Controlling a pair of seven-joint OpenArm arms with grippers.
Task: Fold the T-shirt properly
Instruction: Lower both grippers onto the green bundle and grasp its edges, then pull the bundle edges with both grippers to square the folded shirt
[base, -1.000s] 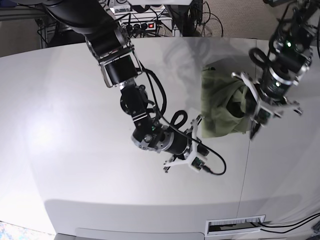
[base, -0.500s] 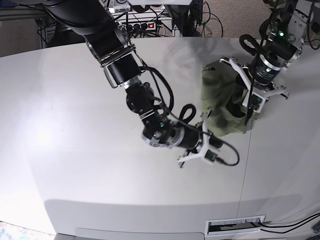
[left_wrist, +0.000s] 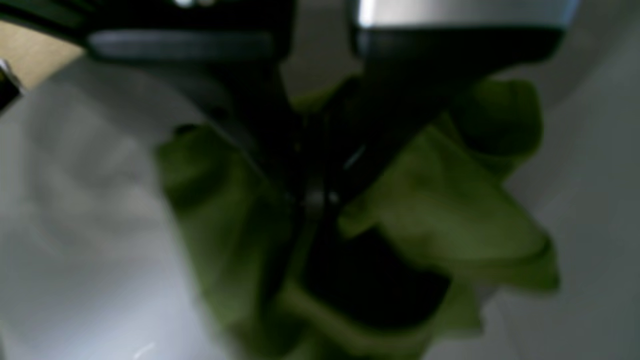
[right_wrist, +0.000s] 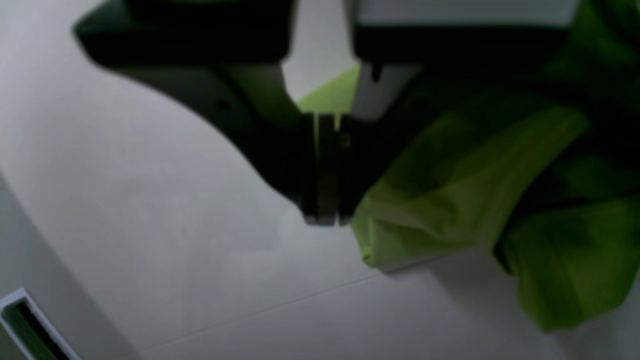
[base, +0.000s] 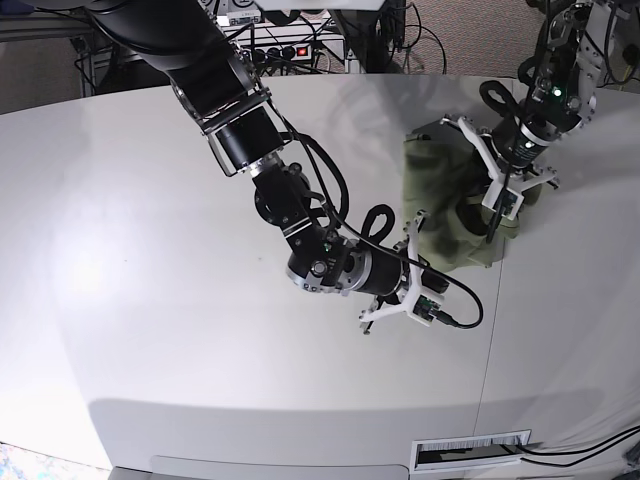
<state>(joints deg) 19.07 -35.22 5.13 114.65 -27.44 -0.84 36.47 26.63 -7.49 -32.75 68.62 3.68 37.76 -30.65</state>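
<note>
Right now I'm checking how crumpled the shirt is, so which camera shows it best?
The base view: the whole T-shirt lies bunched on the table, in focus. The left wrist view is blurred, with dark fingers covering the cloth's middle. The right wrist view catches only one bright green edge and some folds.

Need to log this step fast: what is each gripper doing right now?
Left gripper: shut on the T-shirt.
Right gripper: shut, beside the T-shirt; a grip on it cannot be told.

Black jointed arms (base: 250, 150), white claw brackets, looped blk cables, green LEDs
</note>
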